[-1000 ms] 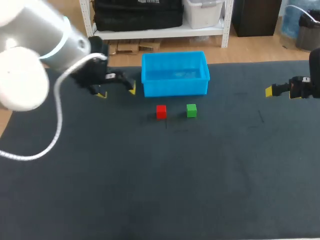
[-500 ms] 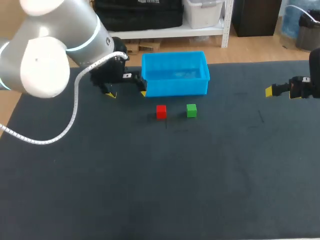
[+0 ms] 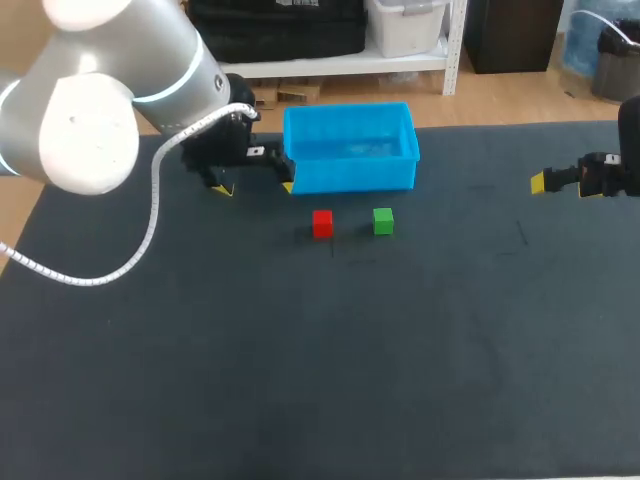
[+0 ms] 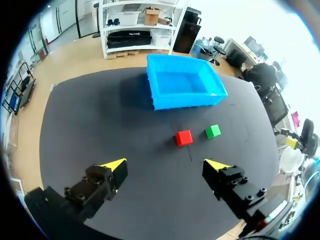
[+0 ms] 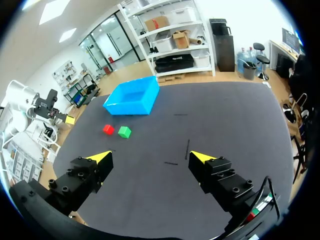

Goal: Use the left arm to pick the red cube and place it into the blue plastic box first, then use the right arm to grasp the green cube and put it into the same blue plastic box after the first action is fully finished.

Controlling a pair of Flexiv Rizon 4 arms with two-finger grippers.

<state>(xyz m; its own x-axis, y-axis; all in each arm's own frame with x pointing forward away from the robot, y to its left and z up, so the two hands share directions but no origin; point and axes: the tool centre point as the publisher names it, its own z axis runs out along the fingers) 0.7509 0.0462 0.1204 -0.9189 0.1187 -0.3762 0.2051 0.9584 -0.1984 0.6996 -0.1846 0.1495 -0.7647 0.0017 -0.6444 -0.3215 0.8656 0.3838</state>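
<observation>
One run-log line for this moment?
left end effector open, beside blue plastic box | red cube, green cube on table | right end effector open

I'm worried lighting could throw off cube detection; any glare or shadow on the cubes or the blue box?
Head view: the red cube and green cube are evenly lit, with hardly any shadow on the mat; the blue box has a pale sheen on its floor. Left wrist view: a soft shadow lies beside the box. Right wrist view: no glare on either cube.
</observation>
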